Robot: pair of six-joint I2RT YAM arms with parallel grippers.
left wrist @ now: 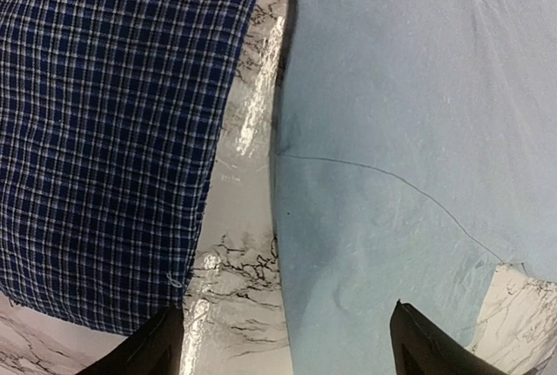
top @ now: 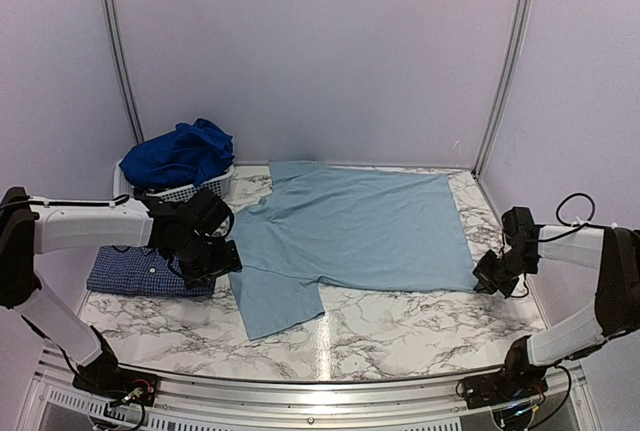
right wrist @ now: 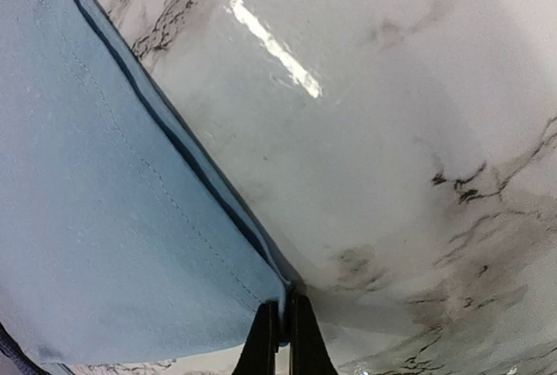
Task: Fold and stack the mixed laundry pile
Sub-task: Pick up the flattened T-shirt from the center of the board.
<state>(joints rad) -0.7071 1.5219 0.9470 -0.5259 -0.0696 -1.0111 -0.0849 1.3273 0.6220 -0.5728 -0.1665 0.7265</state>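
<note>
**Right jaws nipped the hem corner; left jaws hung spread over the sleeve**

The pale blue T-shirt (top: 350, 231) lay flat and opened out across the middle of the marble table (top: 420, 321), its neck toward the left and its hem toward the right.

The right gripper (top: 490, 276) sat low at the near right corner of that hem. In the right wrist view its fingers (right wrist: 265, 340) were pressed together, and the corner of the T-shirt (right wrist: 113, 244) ran straight into their tips, pinched there. Bare marble (right wrist: 392, 131) lay to the other side of them.

The left gripper (top: 222, 263) hung above the shirt's left edge, by the near sleeve. In the left wrist view its jaws stood wide apart with nothing between them. One fingertip (left wrist: 157, 344) was over the strip of table (left wrist: 239, 218) beside the cloth, the other (left wrist: 418, 340) over the pale blue cloth (left wrist: 409, 131) itself.

Just left of that gripper lay the navy check shirt (top: 140, 273), folded flat, its edge close to the T-shirt but apart from it (left wrist: 104, 131). Behind it, in the far left corner, the royal blue clothes (top: 180, 151) were heaped in the white basket (top: 200, 189).
</note>
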